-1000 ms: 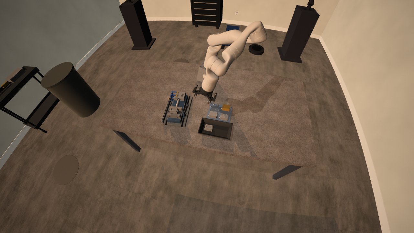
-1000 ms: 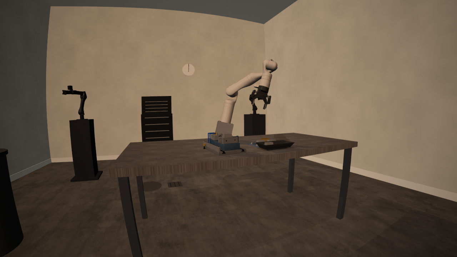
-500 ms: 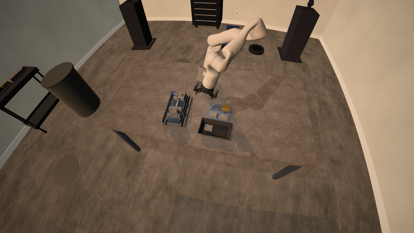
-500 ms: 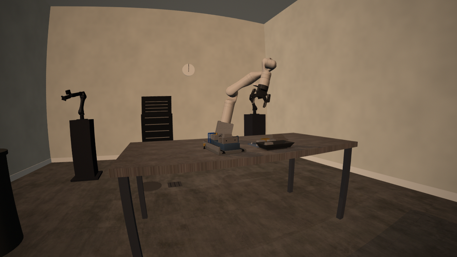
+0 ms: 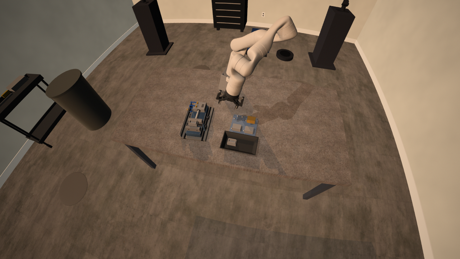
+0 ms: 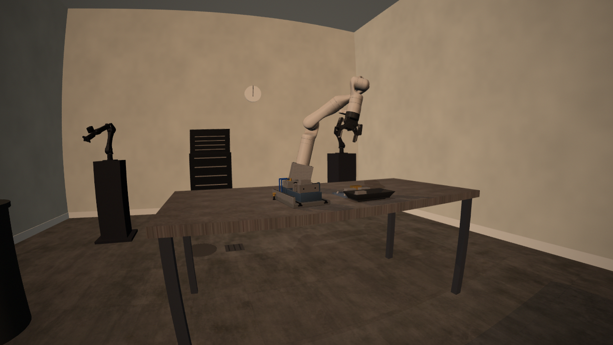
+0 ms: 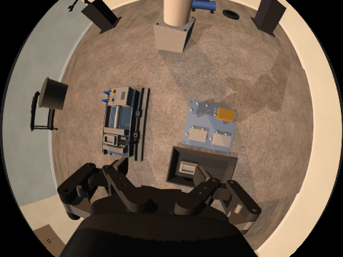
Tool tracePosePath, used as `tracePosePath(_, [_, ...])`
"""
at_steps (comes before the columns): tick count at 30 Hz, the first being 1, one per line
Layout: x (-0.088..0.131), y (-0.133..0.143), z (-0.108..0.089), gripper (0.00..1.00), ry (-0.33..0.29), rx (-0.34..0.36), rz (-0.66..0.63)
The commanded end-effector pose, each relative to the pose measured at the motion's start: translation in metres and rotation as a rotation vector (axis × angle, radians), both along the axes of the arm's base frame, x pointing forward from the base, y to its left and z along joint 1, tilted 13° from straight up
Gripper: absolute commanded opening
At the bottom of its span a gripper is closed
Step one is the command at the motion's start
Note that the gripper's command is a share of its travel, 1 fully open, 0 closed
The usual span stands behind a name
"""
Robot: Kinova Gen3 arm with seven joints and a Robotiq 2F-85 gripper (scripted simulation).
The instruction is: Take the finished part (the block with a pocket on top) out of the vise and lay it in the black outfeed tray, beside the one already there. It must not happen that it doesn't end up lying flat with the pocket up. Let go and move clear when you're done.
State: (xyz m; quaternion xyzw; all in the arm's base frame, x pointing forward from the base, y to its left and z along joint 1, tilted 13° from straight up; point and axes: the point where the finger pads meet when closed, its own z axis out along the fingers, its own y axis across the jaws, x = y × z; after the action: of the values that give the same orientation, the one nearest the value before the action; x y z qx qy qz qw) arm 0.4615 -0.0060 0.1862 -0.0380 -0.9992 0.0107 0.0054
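While vised, finished part (image 5: 193,122) (image 7: 111,139) looks grey | pocket up, seemingly level

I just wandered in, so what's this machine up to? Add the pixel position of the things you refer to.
The robot arm's gripper (image 5: 230,100) (image 6: 347,133) (image 7: 161,169) hangs open above the table, holding nothing. The finished part (image 7: 111,139), a block with a pocket on top, sits in the vise (image 5: 195,121) (image 7: 119,123). Its job is to lay that part in the black tray (image 5: 245,147) (image 6: 369,195) (image 7: 218,168), where a similar block (image 5: 231,141) (image 7: 188,167) already lies with its pocket up. The part has yet to be picked up.
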Motion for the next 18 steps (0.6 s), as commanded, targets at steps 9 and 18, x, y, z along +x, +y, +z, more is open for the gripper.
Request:
tracePosePath(9, [-0.0060, 0.0037, 0.0082, 1.00, -0.007, 0.013, 0.042])
tracePosePath(18, [-0.0078, -0.0029, 0.0042, 1.00, -0.002, 0.042, -0.011])
